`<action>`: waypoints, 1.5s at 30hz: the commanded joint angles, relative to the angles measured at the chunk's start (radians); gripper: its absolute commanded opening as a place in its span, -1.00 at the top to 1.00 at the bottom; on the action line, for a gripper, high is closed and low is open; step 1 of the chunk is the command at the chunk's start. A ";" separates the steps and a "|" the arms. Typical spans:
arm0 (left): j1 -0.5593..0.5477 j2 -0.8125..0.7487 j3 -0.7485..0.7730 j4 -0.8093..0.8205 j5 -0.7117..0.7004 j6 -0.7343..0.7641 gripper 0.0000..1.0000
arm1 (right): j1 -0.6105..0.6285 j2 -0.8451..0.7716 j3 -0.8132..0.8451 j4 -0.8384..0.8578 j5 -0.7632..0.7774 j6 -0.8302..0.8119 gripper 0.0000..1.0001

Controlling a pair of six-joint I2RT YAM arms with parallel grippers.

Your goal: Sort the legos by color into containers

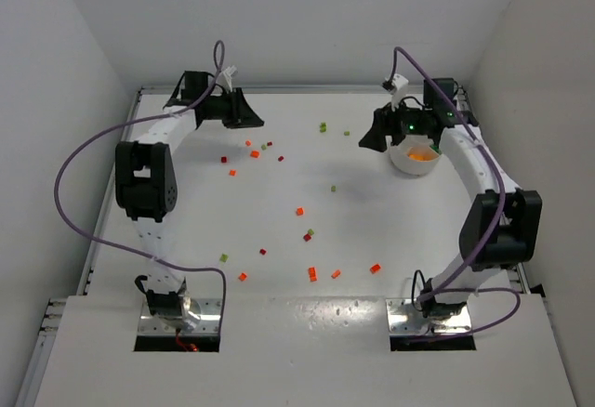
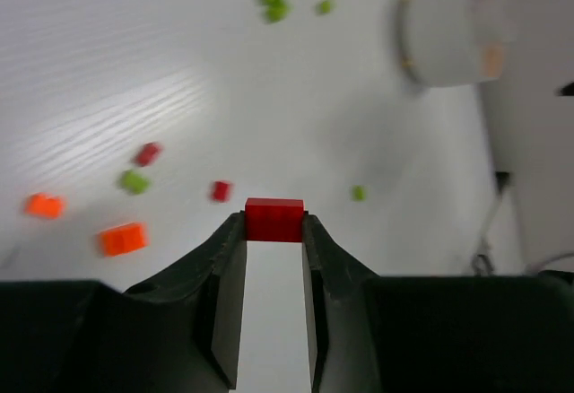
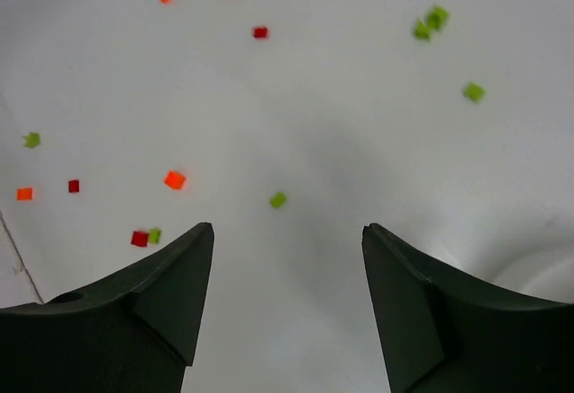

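Note:
My left gripper (image 2: pixel 273 228) is shut on a small red lego (image 2: pixel 273 215), pinched between the very tips of its fingers above the table. From above, that gripper (image 1: pixel 249 117) hovers at the back left, near a loose group of red, orange and green legos (image 1: pixel 255 153). My right gripper (image 3: pixel 287 231) stands open with nothing between its fingers. It hangs at the back right (image 1: pixel 376 137), just left of the round white dish (image 1: pixel 416 160), which holds orange pieces. The dish (image 2: pixel 448 39) shows blurred in the left wrist view.
More legos lie scattered over the white table: green ones at the back (image 1: pixel 323 127), orange and red ones in the middle (image 1: pixel 300 211), and orange ones toward the front (image 1: pixel 376 268). White walls close in the back and sides. Purple cables loop beside both arms.

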State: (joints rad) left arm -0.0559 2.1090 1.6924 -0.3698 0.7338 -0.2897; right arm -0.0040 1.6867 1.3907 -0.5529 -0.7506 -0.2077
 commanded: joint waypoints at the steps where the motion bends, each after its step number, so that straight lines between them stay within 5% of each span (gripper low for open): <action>1: -0.021 -0.078 -0.077 0.223 0.441 -0.298 0.77 | 0.067 -0.088 -0.093 0.316 -0.157 0.044 -0.34; 4: -0.059 -0.133 -0.272 0.499 0.548 -0.495 0.77 | 0.131 -0.076 -0.114 0.419 -0.200 0.093 -0.28; 6: -0.097 -0.164 -0.327 0.523 0.585 -0.566 0.77 | 0.180 -0.065 -0.128 0.473 -0.234 0.128 -0.24; 13: -0.179 -0.208 -0.338 0.434 0.696 -0.534 0.77 | 0.272 0.025 -0.087 0.545 -0.319 0.102 -0.29; 34: -0.249 -0.155 -0.273 0.180 0.877 -0.353 0.79 | 0.389 0.064 0.033 0.070 -0.463 -0.492 -0.35; 45: -0.268 -0.155 -0.264 0.180 0.877 -0.353 0.79 | 0.437 0.064 0.025 -0.002 -0.434 -0.573 0.12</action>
State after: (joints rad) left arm -0.3141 1.9499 1.3872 -0.2001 1.4708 -0.6624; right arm 0.4210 1.7500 1.3922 -0.5392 -1.1477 -0.6987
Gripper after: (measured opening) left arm 0.317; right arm 0.453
